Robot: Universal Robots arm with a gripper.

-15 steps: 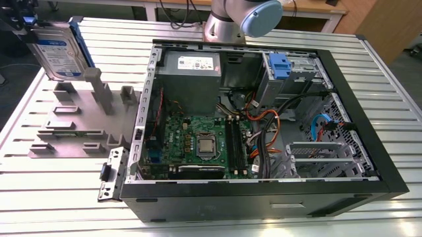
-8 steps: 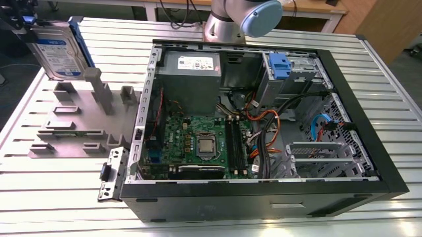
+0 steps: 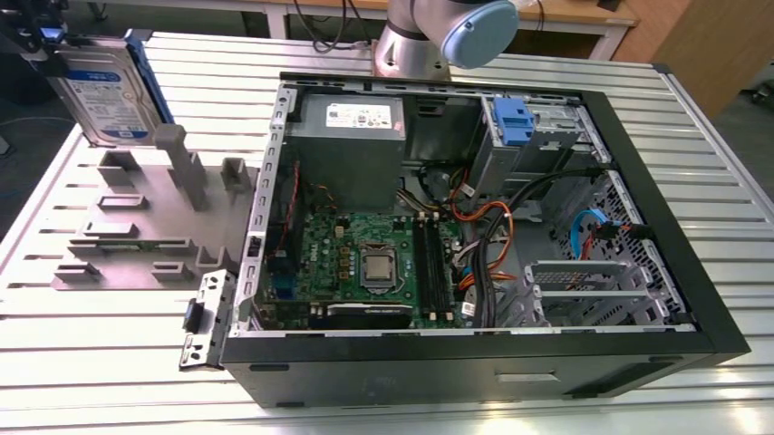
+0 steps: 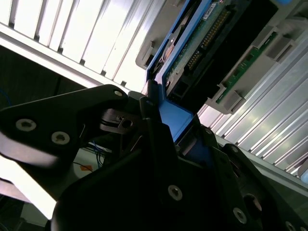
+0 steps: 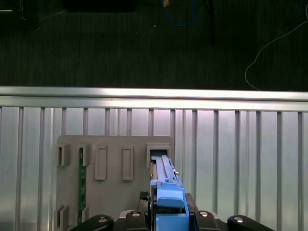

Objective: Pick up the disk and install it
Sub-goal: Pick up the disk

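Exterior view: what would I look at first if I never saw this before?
The big open case in the middle, with its green board and tangled wires showing. Then the disk, standing upright at the exterior view's upper left, by the grey rack. In the second wrist view the hand is clamped on it.

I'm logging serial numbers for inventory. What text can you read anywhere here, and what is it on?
Label on the disk: print too small to read.
White label on the power supply: too small to read.
Top of the processor: markings too blurred to read.
No text is legible anywhere.
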